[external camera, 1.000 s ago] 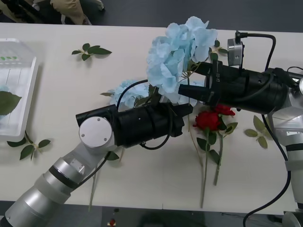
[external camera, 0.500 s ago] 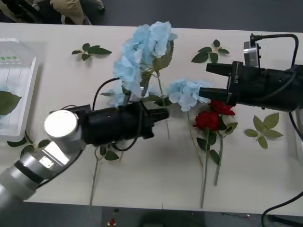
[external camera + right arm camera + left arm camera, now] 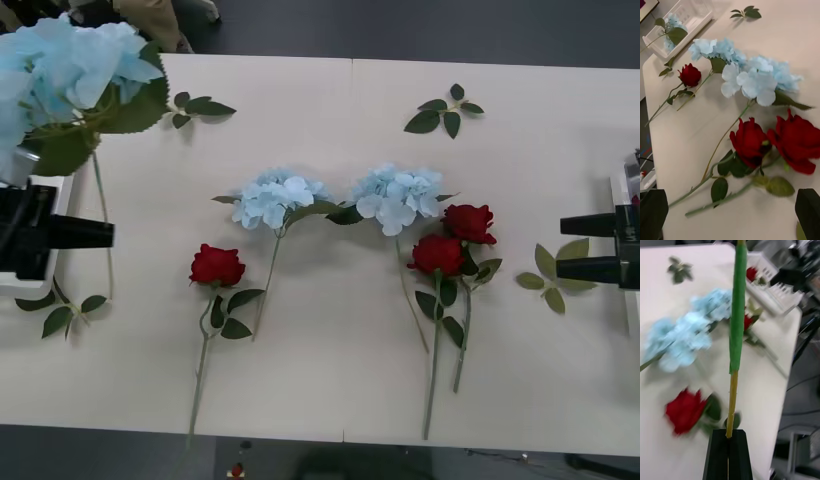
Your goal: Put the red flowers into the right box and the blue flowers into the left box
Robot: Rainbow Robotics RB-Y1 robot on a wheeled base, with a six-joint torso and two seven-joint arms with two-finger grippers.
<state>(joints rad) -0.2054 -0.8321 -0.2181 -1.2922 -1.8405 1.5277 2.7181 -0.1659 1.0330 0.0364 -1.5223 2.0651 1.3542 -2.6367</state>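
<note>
Our left gripper (image 3: 729, 450) had its jaws clenched on a blue flower's stem (image 3: 736, 315) at the frame's left edge, its bloom (image 3: 70, 65) in the upper left over the left box (image 3: 688, 17). Our right gripper (image 3: 590, 246), jaws released, sat at the right edge. Between them the counter (image 3: 330, 370) carried two blue flowers (image 3: 280, 198) and three red flowers (image 3: 218, 265), with open room at its lower edge.

Front view: overhead, looked forward-down on table (image 3: 330, 370). Wrist views: low, close, faced across tabletop. All shared blue flowers (image 3: 282, 197) (image 3: 752, 77) (image 3: 688, 335) mid-table.

Even light; left wrist perhaps motion-blurred.
</note>
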